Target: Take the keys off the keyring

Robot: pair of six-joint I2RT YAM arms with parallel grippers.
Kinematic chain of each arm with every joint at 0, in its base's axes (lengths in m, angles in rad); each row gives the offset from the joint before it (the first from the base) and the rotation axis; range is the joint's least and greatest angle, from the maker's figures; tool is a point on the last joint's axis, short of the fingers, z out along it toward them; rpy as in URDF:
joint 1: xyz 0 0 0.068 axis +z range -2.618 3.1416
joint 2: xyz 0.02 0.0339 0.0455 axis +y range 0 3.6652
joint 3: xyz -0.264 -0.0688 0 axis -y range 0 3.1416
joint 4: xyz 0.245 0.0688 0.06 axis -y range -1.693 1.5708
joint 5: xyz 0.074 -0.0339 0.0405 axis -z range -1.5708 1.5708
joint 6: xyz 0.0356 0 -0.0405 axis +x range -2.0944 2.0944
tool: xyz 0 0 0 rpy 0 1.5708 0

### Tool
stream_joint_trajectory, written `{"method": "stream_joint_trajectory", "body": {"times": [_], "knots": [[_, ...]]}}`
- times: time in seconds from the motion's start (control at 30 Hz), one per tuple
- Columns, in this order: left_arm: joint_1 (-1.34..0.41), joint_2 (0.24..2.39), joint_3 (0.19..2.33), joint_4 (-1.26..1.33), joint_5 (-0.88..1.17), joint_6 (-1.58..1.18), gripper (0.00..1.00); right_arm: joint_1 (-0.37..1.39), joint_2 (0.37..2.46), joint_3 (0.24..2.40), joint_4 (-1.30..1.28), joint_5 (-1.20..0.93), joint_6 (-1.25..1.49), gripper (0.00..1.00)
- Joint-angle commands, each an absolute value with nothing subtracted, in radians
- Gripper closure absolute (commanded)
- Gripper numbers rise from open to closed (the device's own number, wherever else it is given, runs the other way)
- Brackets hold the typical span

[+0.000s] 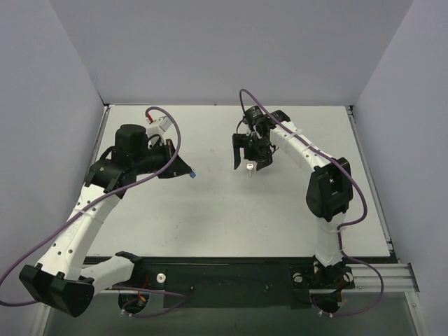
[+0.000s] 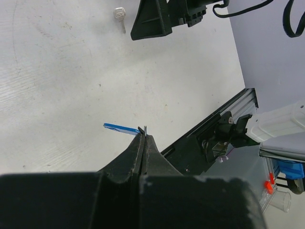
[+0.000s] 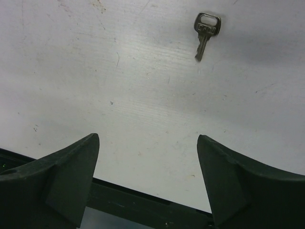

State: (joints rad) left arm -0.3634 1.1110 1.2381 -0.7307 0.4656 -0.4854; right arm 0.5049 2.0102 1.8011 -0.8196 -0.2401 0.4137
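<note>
The small silver key (image 3: 206, 34) lies flat and alone on the white table, just below my right gripper (image 1: 250, 157) in the top view (image 1: 249, 168); it also shows in the left wrist view (image 2: 120, 15). My right gripper (image 3: 148, 143) is open and empty above the table, apart from the key. My left gripper (image 2: 144, 135) is shut on the keyring (image 2: 142, 129), whose thin metal ring pokes out at the fingertips. The blue tag (image 2: 120, 128) sticks out to the left of the tips and shows in the top view (image 1: 192, 176).
The black frame and aluminium rail (image 1: 378, 269) run along the table's near edge. Grey walls enclose the table on three sides. Purple cables loop over both arms. The right arm's black gripper body (image 2: 155, 19) shows at the top of the left wrist view.
</note>
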Motion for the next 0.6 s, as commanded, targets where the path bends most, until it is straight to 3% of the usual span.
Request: {"method": "stream_joint_trajectory", "body": {"times": [0.0, 0.2, 0.57], "knots": [[-0.353, 1.118, 1.238, -0.703, 0.434, -0.486, 1.0, 0.502, 1.962, 1.83, -0.887, -0.227, 0.408, 0.19], [-0.339, 1.166, 1.249, -0.661, 0.377, -0.521, 1.0, 0.489, 1.833, 1.792, -0.922, -0.196, 0.416, 0.13], [-0.328, 1.333, 1.152, -0.296, 0.351, -0.719, 1.0, 0.486, 1.536, 1.634, -0.965, -0.123, 0.475, 0.1]]}}
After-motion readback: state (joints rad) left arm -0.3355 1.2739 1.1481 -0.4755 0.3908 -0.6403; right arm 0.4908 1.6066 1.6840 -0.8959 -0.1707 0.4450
